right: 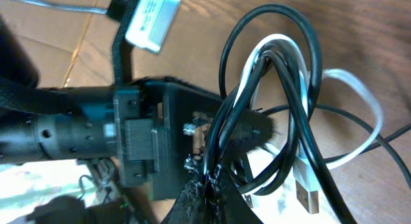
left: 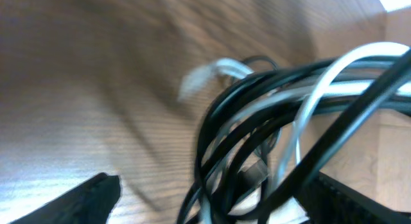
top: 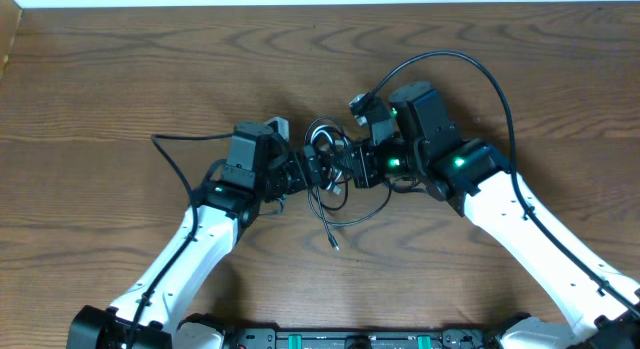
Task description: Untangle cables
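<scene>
The left arm (top: 190, 249) comes up from the near edge of the table (top: 120, 69) and slants in to its middle, with the wrist bent so that the left gripper (top: 298, 175) points at a slant down toward the wood. The right arm (top: 540, 229) comes from the same near edge on the other side and slants to the same middle. Its right gripper (top: 347, 167) faces the left one, so the two nearly meet over the table's centre. The cables (top: 325, 149) sit between them at the middle of the table, a small knot of black and white loops. One black strand trails toward the near edge and ends in a plug (top: 335, 246). In the left wrist view the left gripper (left: 212, 185) stands wide, its fingers (left: 90, 198) far apart, and the bundle runs through the gap. That picture is blurred, so it cannot be told whether a finger touches a strand. In the right wrist view the right gripper (right: 205, 185) is closed tight, its tips pinching the black loops at their lower end. A white loop lies among those strands and a metal connector (right: 308, 197) hangs just beside them
</scene>
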